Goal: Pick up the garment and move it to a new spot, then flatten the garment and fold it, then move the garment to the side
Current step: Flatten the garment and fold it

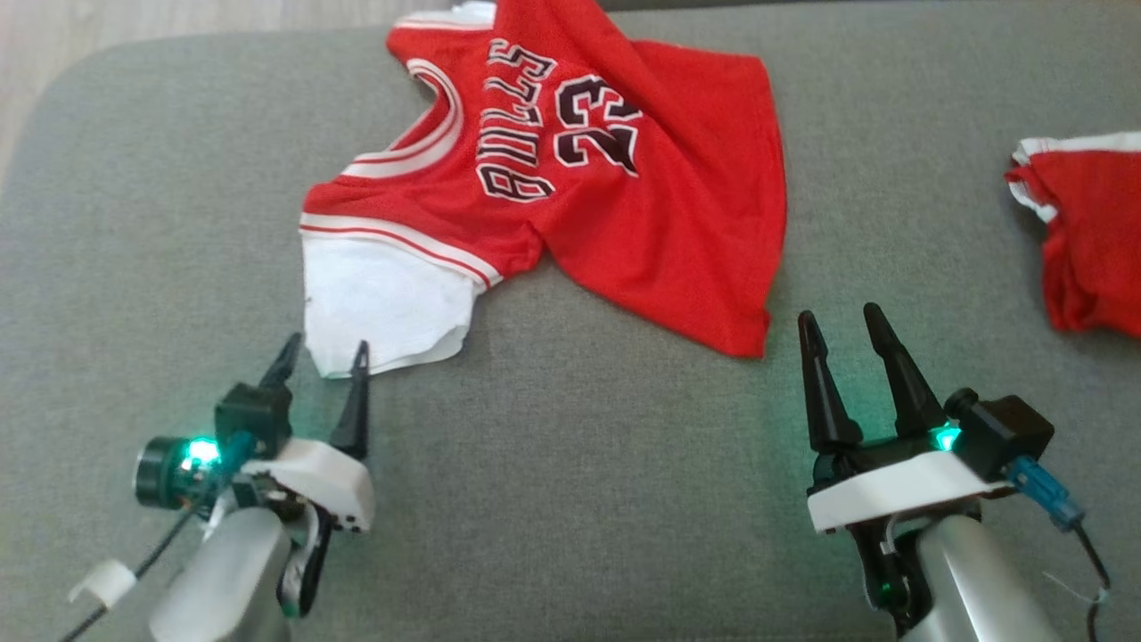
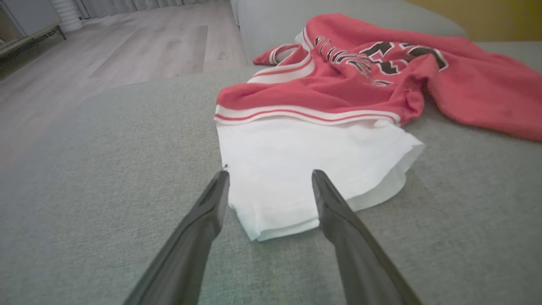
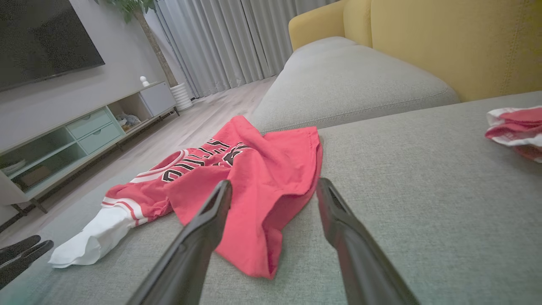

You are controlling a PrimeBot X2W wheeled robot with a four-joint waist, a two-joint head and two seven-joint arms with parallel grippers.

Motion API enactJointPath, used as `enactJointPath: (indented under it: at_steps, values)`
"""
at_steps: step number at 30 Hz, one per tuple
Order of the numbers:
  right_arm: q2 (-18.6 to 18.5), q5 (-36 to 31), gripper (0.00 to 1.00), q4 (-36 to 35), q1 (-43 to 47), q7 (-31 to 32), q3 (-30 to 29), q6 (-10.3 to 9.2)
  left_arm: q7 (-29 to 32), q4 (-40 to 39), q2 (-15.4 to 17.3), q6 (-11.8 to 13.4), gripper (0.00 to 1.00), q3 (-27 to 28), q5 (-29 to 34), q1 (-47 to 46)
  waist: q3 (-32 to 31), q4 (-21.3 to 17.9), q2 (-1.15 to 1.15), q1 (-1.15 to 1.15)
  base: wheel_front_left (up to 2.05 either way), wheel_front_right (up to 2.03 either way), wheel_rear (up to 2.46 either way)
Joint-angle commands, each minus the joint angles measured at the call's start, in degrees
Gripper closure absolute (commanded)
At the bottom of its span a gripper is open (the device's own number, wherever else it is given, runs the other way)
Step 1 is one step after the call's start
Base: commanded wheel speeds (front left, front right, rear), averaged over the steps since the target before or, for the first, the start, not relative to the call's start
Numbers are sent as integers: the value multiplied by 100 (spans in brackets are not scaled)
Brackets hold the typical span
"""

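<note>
Jersey (image 1: 660, 196) lies crumpled on sofa (image 1: 570, 499), toward its far edge. Prob light, floppy, no stiffness; grab sleeve (image 1: 383, 303) & hem (image 1: 704, 312). L gripper (image 1: 327, 343), R gripper (image 1: 839, 312): jaws spread, empty.

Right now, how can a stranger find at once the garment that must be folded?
Look at the grey sofa seat. The red jersey lies spread at its far side. Unlike the crumpled red bundle at the right edge, it shows BULLS 23 and a white sleeve.

Splayed right pincer (image 3: 274, 183) facing red jersey (image 3: 254, 167)
</note>
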Motion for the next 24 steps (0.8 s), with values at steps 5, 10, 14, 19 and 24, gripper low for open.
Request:
enactJointPath:
  at_steps: [5, 10, 14, 19, 24]
  values:
    - [-9, -35, 0, -223, -208, -61, 90, -5, 125, 507, 123, 26, 0, 277, -116, -530, 243, -159, 0, 0, 0, 0, 0]
    - [-9, -20, 0, -239, -233, -61, 80, -5, 183, 975, 101, -50, 0, 274, -178, -705, 307, -214, 0, 0, 0, 0, 0]
    - [-9, -20, 0, -249, -230, -61, 59, -5, 339, 1288, 83, -161, 0, 195, -205, -767, 309, -225, 0, 0, 0, 0, 0]
    - [-9, -24, 0, -227, -243, -61, 49, -5, 369, 1441, 15, -346, 100, 92, -243, -784, 258, -217, 0, 0, 0, 0, 0]
    - [-9, -11, 0, -183, -224, -61, 51, -5, 15, 1335, -25, -373, 100, 114, -260, -777, 151, -191, 0, 0, 0, 0, 0]
